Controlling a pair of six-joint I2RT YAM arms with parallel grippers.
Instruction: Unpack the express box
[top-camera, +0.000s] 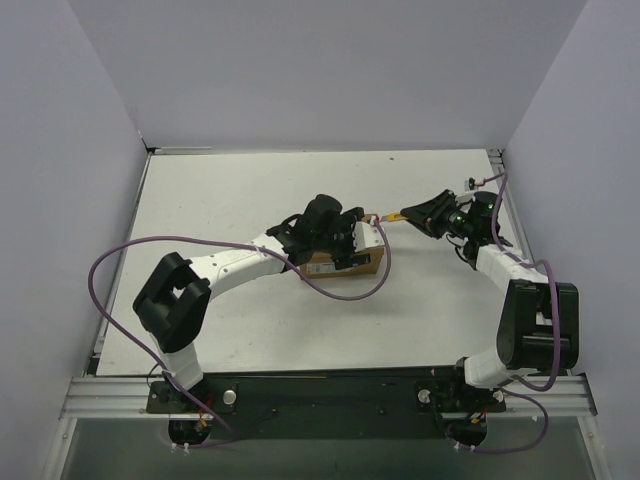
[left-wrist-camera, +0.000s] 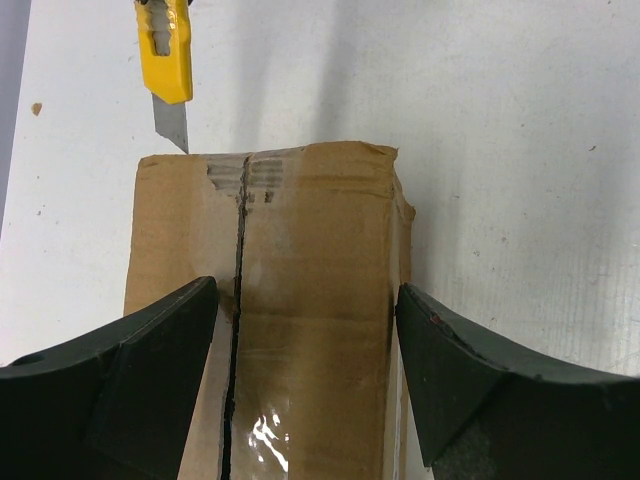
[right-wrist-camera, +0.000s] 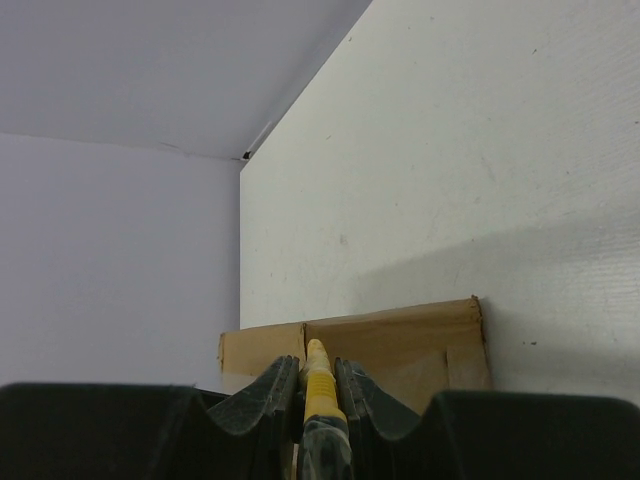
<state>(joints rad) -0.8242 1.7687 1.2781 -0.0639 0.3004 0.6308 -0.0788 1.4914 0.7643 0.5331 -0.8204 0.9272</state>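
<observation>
Fingers (left-wrist-camera: 150, 380) of the left gripper (top-camera: 350, 242) are spread wide over the express box (left-wrist-camera: 310, 260), one over its top left of the seam, the other at its right edge; whether they touch it cannot be told. Box lies flat, mid-worktop (top-camera: 240, 190), just right of centre in the top view. Clear glossy tape runs along the top seam, with a dark line down the middle of it. Beyond the box's far end: yellow utility knife (left-wrist-camera: 165, 60), blade out, tip just at the far left corner of the box top; contact not resolvable. Right gripper (top-camera: 415, 214) comes in from the right, its fingers (right-wrist-camera: 265, 400) pinching the knife handle between them, blade pointed toward the box.
</observation>
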